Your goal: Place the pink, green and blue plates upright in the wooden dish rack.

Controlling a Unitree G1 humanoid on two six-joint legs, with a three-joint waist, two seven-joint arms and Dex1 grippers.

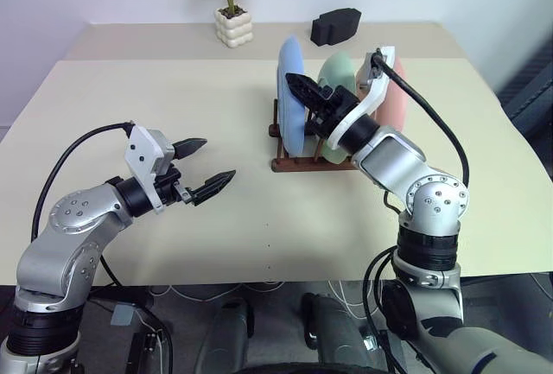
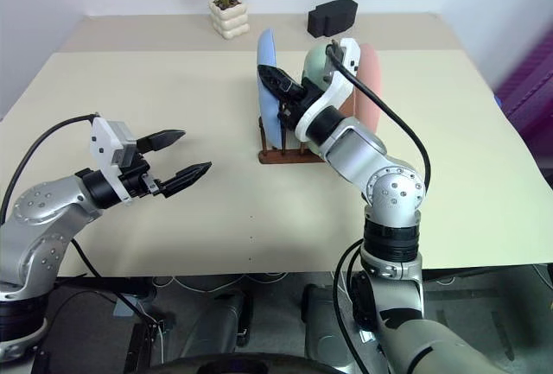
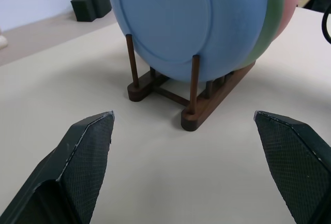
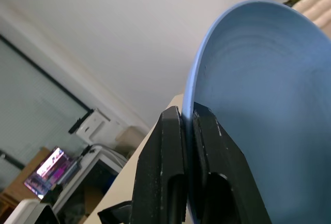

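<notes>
All three plates stand up in the wooden dish rack (image 1: 298, 162) on the table: pink plate (image 1: 393, 102), green plate (image 1: 339, 76), blue plate (image 1: 290, 89). The right gripper (image 4: 187, 131) pinches the blue plate's rim, so letting go is what is left. The left gripper (image 1: 206, 167) is wide open and holds nothing.

Three plates stand upright in the small dark brown wooden dish rack (image 1: 298, 163) mid-table: the round blue plate (image 1: 291, 96) leftmost, the green plate (image 1: 337, 72) between, the pink plate (image 1: 393, 98) rightmost. Behind it sit a black block (image 1: 335, 26) and a potted plant (image 1: 232, 11).
</notes>
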